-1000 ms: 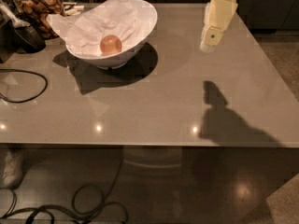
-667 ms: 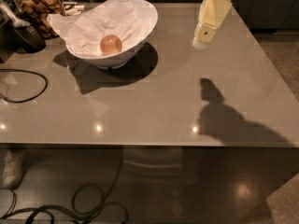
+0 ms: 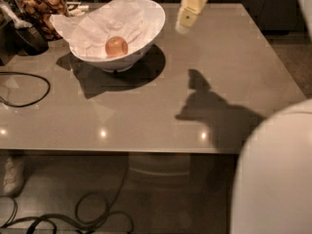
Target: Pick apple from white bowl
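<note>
The apple (image 3: 116, 47), small, round and orange-red, lies inside the white bowl (image 3: 146, 30), on crumpled white paper (image 3: 105, 26) that lines it. The bowl stands at the back left of the grey table (image 3: 146, 116). My gripper (image 3: 187, 16) hangs above the table at the top centre, to the right of the bowl's rim and apart from it. It is cream-coloured and tilted, its tip pointing down-left. Nothing is seen in it.
A black cable (image 3: 29, 89) loops on the table's left side. Dark objects and a clear jar of brown pieces stand at the back left. A large white part of the robot (image 3: 275, 179) fills the lower right corner. Cables (image 3: 73, 221) lie on the floor under the table.
The gripper has moved left towards the bowl. Its shadow on the table has shifted left too. A white robot part now fills the lower right corner.
</note>
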`<action>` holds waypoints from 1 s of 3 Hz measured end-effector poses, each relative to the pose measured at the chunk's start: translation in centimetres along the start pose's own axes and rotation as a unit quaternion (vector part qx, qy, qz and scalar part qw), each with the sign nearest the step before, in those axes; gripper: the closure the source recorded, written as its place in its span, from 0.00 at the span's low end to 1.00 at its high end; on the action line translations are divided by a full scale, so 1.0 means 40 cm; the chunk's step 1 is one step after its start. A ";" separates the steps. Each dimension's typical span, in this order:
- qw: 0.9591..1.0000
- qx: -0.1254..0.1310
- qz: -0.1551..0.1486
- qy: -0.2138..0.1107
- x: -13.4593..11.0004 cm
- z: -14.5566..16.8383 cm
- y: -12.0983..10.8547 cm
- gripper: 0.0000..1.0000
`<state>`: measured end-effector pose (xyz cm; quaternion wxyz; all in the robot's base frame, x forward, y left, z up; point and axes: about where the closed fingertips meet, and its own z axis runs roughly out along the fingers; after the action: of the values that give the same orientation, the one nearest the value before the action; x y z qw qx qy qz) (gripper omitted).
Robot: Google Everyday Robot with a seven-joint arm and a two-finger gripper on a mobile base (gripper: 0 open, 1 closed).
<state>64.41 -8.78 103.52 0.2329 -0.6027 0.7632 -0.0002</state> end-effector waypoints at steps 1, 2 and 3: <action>1.000 0.002 -0.017 -0.015 -0.104 0.058 -0.054 0.00; 0.999 0.021 -0.017 -0.032 -0.131 0.056 -0.084 0.00; 0.997 0.018 -0.017 -0.066 -0.180 0.088 -0.100 0.00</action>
<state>70.53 -2.25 104.07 0.2939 -0.6101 0.7355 0.0217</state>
